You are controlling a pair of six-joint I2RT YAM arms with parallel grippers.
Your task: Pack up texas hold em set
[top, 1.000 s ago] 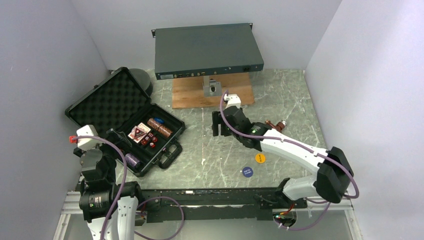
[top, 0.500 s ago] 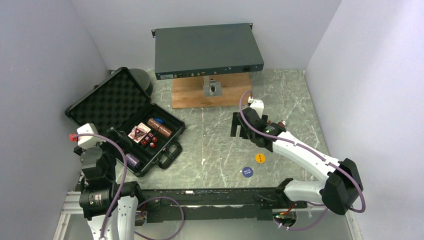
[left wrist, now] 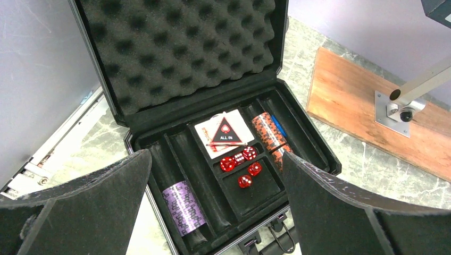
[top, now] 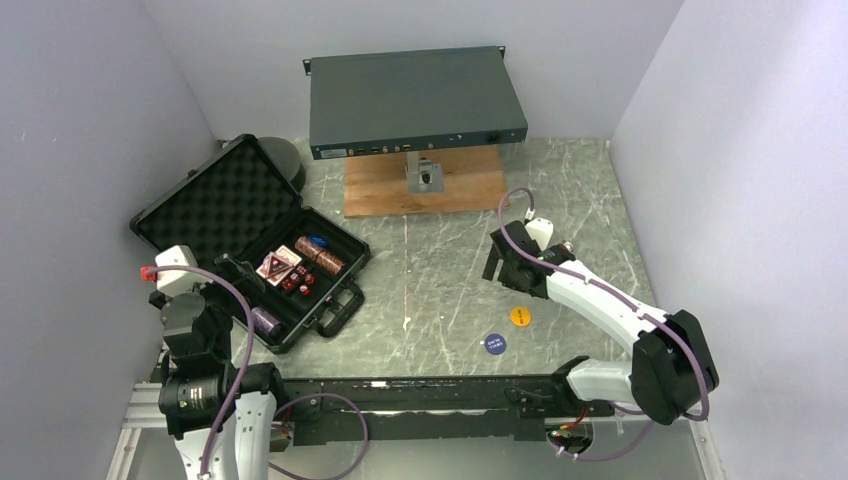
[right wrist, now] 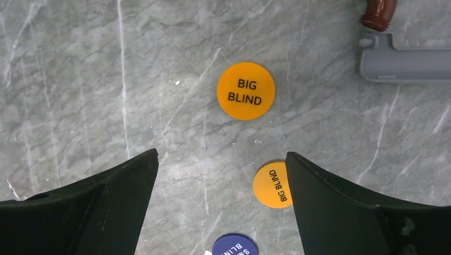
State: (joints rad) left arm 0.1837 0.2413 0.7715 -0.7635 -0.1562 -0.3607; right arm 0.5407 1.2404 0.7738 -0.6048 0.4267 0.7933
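The black foam-lined case [top: 196, 210] lies open at the left. It holds a purple chip stack [left wrist: 183, 207], several red dice [left wrist: 242, 166], an "ALL IN" card [left wrist: 225, 133] and an orange-black chip stack [left wrist: 267, 133]. My left gripper [left wrist: 215, 159] is open and empty above the case's near edge. My right gripper [right wrist: 222, 154] is open and empty above the marble table [top: 440, 290]. Two orange BIG BLIND buttons lie under it, one ahead [right wrist: 245, 91] and one by the right finger [right wrist: 272, 184]. A blue small blind button [right wrist: 234, 246] lies nearer; it also shows in the top view [top: 494, 343].
A grey rack unit [top: 415, 100] stands on a metal post over a wooden board [top: 380, 190] at the back. A grey bar with a brown part [right wrist: 404, 64] lies right of the buttons. A black round object [top: 287, 160] sits behind the case.
My right arm has swung right and nearer, from the table's middle to above the buttons. The left arm and the case have not moved.
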